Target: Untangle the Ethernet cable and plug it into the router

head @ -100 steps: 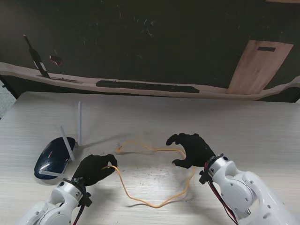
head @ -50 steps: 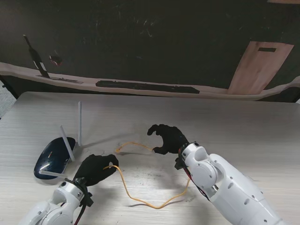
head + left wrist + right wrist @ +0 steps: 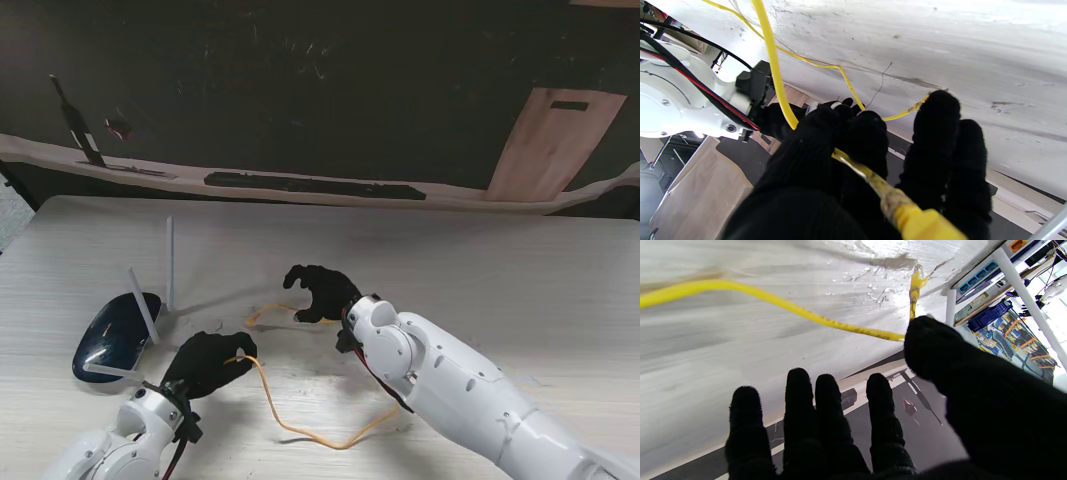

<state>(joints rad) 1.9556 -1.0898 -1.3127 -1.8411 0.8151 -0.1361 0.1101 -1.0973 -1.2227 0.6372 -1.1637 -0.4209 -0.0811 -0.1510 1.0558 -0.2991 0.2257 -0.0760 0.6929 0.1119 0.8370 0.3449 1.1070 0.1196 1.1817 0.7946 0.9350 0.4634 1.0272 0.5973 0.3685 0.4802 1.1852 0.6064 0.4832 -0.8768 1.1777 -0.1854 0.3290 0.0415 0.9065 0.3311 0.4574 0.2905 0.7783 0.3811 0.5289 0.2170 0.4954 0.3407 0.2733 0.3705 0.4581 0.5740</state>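
Note:
A thin yellow Ethernet cable (image 3: 300, 430) loops over the pale table. One end runs into my left hand (image 3: 208, 362), which is shut on the Ethernet cable (image 3: 853, 168) near its plug, beside the router. The router (image 3: 112, 338) is dark blue with white antennas and lies at the left. The cable's far end (image 3: 256, 318) rests between the router and my right hand (image 3: 320, 291). My right hand (image 3: 826, 426) hovers open over that stretch of cable (image 3: 826, 321), fingers spread, holding nothing. The free plug (image 3: 915, 281) lies just past its thumb.
A dark wall strip with a black bar (image 3: 315, 185) runs along the table's far edge. A wooden board (image 3: 555, 145) leans at the back right. My right forearm (image 3: 450, 385) lies across the table's middle, covering part of the cable loop.
My right hand has swept left across the table, from the loop's right side to above the cable's far end. The left hand keeps its hold and has barely moved.

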